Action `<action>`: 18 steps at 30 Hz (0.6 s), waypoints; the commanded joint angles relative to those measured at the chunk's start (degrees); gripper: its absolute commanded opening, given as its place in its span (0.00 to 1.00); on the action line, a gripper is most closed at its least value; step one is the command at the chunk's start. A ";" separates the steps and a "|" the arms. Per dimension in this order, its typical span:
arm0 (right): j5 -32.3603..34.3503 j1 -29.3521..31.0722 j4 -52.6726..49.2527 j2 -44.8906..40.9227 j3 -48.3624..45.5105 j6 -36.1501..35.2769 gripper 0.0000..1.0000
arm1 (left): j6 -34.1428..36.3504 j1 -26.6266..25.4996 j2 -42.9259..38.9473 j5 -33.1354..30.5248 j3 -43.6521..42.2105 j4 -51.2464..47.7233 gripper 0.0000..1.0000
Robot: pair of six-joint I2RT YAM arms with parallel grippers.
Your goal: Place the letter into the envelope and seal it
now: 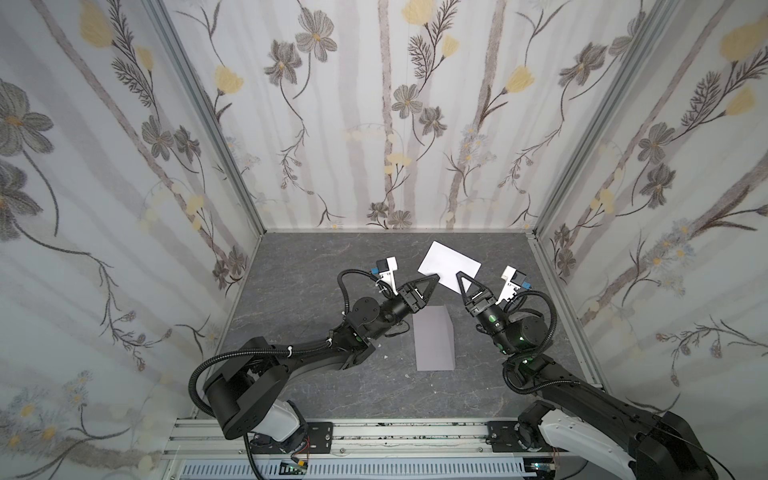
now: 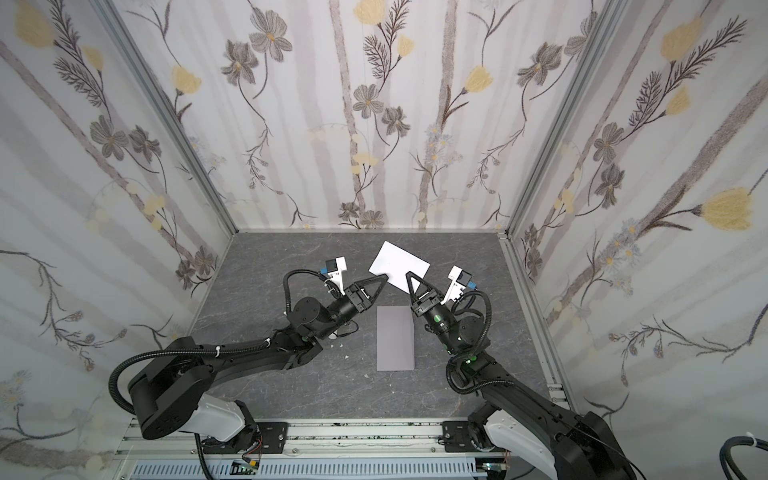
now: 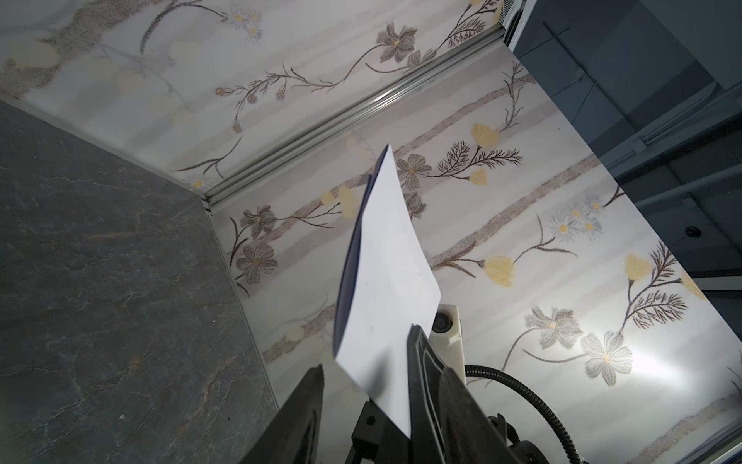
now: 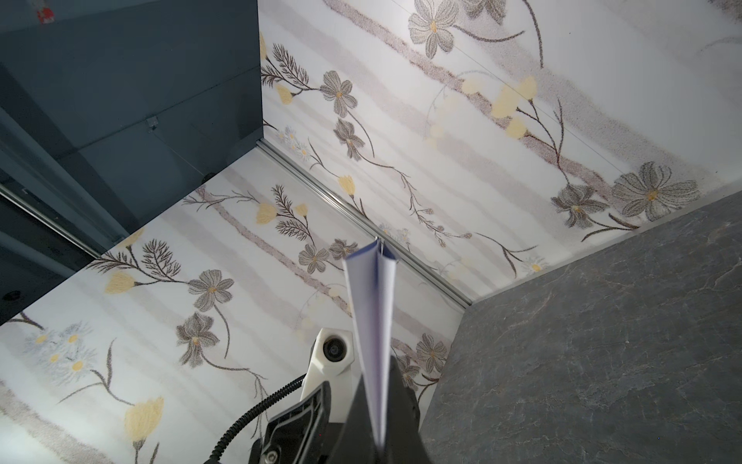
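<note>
Aloft, plain white folded letter (image 1: 449,261), right pincer (image 1: 459,275) pinching it, left pincer (image 1: 435,277) spread astride.

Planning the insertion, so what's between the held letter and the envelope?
Nothing: in both top views only bare tabletop shows between the letter and the envelope, with the left gripper and right gripper flanking that gap.

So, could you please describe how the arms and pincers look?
The left arm and right arm are black with white base shells and ribbed black cables; green lights dot the right one. The left pincer and right pincer have black triangular fingers beside white camera mounts.
</note>
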 commanded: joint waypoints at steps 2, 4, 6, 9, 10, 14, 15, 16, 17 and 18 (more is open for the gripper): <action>1.67 0.69 4.67 1.48 -0.19 1.88 0.00 | -1.38 -0.52 2.35 -0.79 1.34 5.75 0.44; 1.65 0.93 5.30 2.19 -0.14 2.22 0.00 | -1.67 -0.65 3.26 -0.79 1.78 6.69 0.42; 1.67 1.17 5.81 2.69 -0.31 2.50 0.00 | -1.91 -0.64 4.09 -0.88 2.21 7.45 0.39; 2.00 1.62 6.64 3.27 -0.59 3.09 0.00 | -1.96 -0.66 5.07 -0.96 2.98 8.21 0.35; 1.92 1.83 6.94 3.57 -0.65 3.32 0.00 | -1.96 -0.66 5.35 -1.04 3.09 8.43 0.32; 1.65 2.24 7.34 4.32 -0.80 3.81 0.00 | -1.61 -0.65 5.91 -1.49 3.22 9.10 0.00; 1.65 2.37 7.56 4.41 -0.83 3.82 0.00 | -1.53 -0.66 5.94 -1.57 3.11 9.10 0.00; 1.57 2.40 7.66 4.50 -0.85 3.89 0.00 | -1.37 -0.65 5.84 -1.50 3.04 9.08 0.00; 1.59 2.39 7.59 4.46 -0.94 3.91 0.03 | -1.22 -0.51 5.75 -1.33 3.02 9.10 0.00; 1.57 2.37 7.59 4.42 -1.01 3.74 0.13 | -1.08 -0.48 5.67 -1.04 2.92 9.02 0.00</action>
